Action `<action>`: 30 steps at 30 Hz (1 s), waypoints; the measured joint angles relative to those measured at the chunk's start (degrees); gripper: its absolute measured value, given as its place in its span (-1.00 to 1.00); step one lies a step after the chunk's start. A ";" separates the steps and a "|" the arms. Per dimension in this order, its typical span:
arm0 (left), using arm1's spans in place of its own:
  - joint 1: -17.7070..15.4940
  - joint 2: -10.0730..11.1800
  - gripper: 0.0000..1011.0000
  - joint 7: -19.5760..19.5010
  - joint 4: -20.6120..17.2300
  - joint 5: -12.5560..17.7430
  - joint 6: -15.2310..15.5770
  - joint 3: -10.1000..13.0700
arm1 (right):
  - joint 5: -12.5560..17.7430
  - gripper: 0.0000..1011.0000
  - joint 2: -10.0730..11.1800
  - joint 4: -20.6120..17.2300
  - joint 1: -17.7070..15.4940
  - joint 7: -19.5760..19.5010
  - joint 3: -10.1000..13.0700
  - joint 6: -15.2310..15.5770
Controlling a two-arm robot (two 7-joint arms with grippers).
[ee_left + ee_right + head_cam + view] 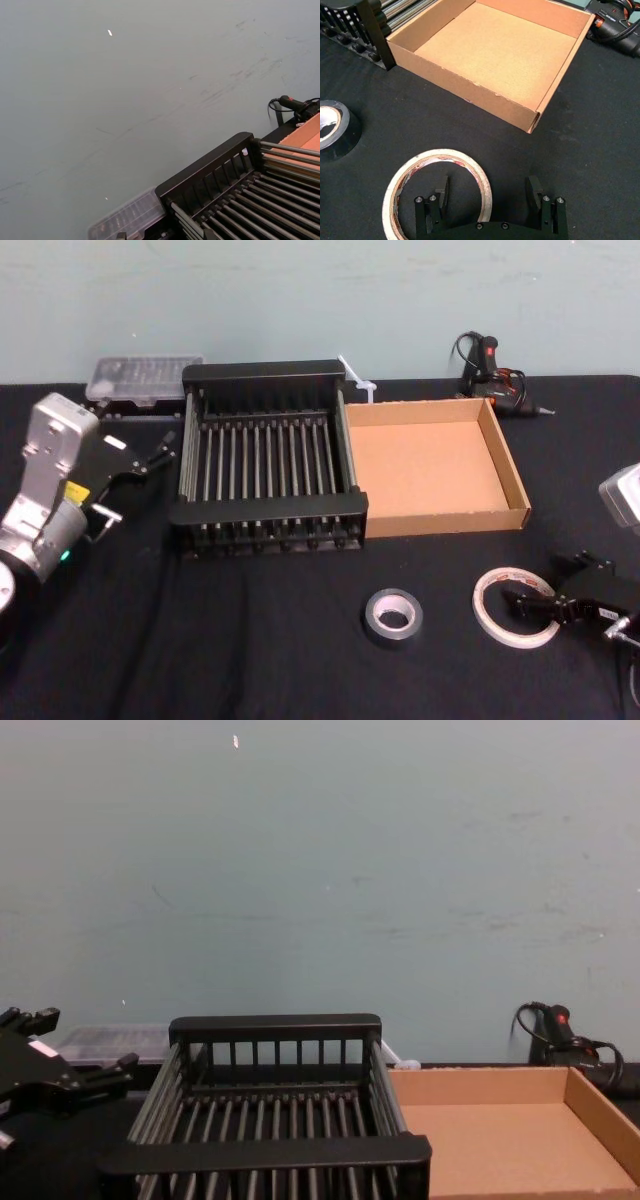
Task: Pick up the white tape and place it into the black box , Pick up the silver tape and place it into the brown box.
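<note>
The white tape (pixel 497 622) lies flat on the black cloth at the front right, in front of the brown box (pixel 505 465). My right gripper (pixel 528 606) is low over the roll's right side and open. In the right wrist view one finger (pixel 442 191) stands inside the ring of the white tape (pixel 415 167) and the other outside, with the roll's wall between them untouched. The silver tape (pixel 392 616) lies to its left. The black box (pixel 268 375) stands beside the brown box, both empty. My left gripper (pixel 135 480) hangs open left of the black box.
A black and orange glue gun (pixel 495 370) with its cable lies behind the brown box. A clear plastic case (pixel 135 375) sits behind the black box's left corner, and a white zip tie (pixel 358 380) at its back right corner. Bare black cloth covers the front.
</note>
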 joint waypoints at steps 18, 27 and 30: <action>0.00 0.00 0.98 0.00 0.00 0.00 0.00 0.00 | 0.01 0.96 0.02 0.00 -0.01 -0.04 0.02 -0.05; 0.00 0.00 0.98 0.00 0.00 0.00 0.00 0.00 | 0.02 0.50 0.02 0.00 -0.01 -0.07 0.02 -0.07; 0.00 0.00 0.98 0.00 0.00 0.00 0.00 0.00 | 0.03 0.35 0.02 -0.01 -0.01 -0.07 0.02 -0.07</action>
